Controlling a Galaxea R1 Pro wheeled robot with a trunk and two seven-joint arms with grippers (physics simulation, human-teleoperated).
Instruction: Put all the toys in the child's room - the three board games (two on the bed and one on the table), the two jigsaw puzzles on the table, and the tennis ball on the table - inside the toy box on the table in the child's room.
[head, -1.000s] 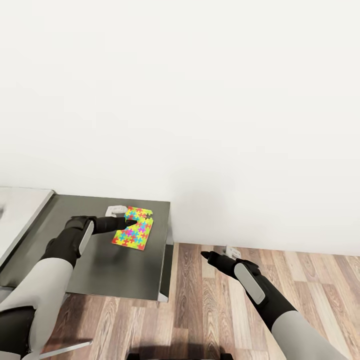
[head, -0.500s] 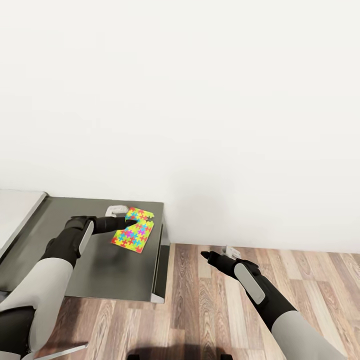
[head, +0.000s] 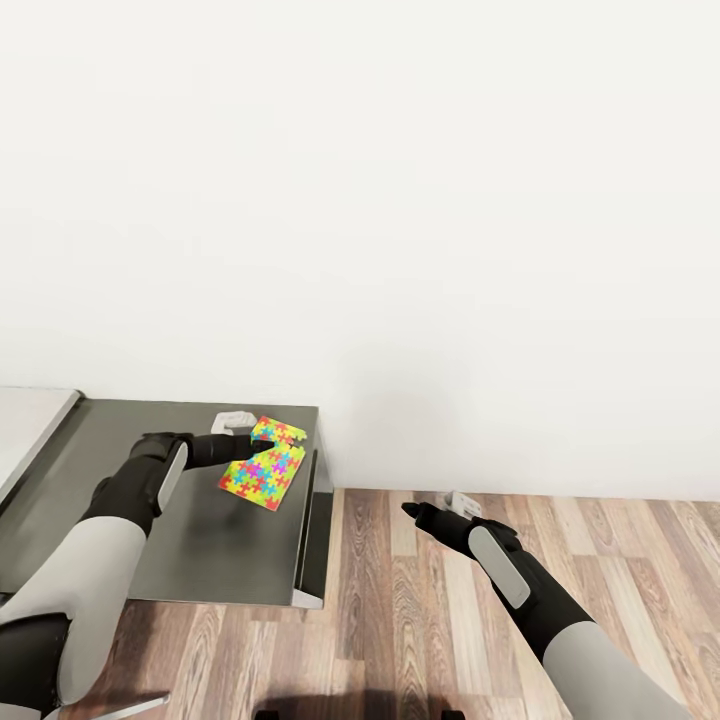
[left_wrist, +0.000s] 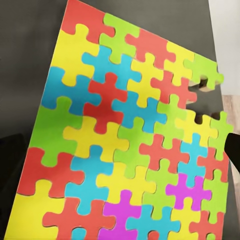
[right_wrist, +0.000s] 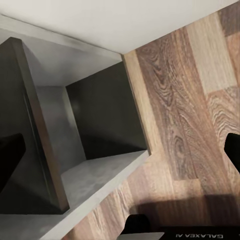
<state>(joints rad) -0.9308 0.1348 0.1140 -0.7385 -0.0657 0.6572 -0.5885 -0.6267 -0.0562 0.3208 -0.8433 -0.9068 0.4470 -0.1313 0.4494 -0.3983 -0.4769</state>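
Observation:
My left gripper (head: 262, 447) is open over a jigsaw puzzle (head: 256, 479), a flat board of bright yellow, red, green and blue pieces, which lies flat on the right end of a dark grey cabinet (head: 200, 540). In the left wrist view the jigsaw puzzle (left_wrist: 125, 140) spans the picture, with a dark fingertip (left_wrist: 233, 150) at its edge. My right gripper (head: 410, 512) hangs open over the wooden floor (head: 420, 620), nothing between its fingers. A corner of the pale table (head: 30, 420) shows at far left.
A plain white wall (head: 400, 200) stands close behind the cabinet and floor. In the right wrist view the cabinet's end panel (right_wrist: 95, 130) meets the wood floor (right_wrist: 190, 115) by the wall. The robot's base edge shows at the bottom.
The whole picture has shifted: cabinet and table have slid left, so the camera has moved. Both arms keep their pose, and the left gripper is still open over the puzzle.

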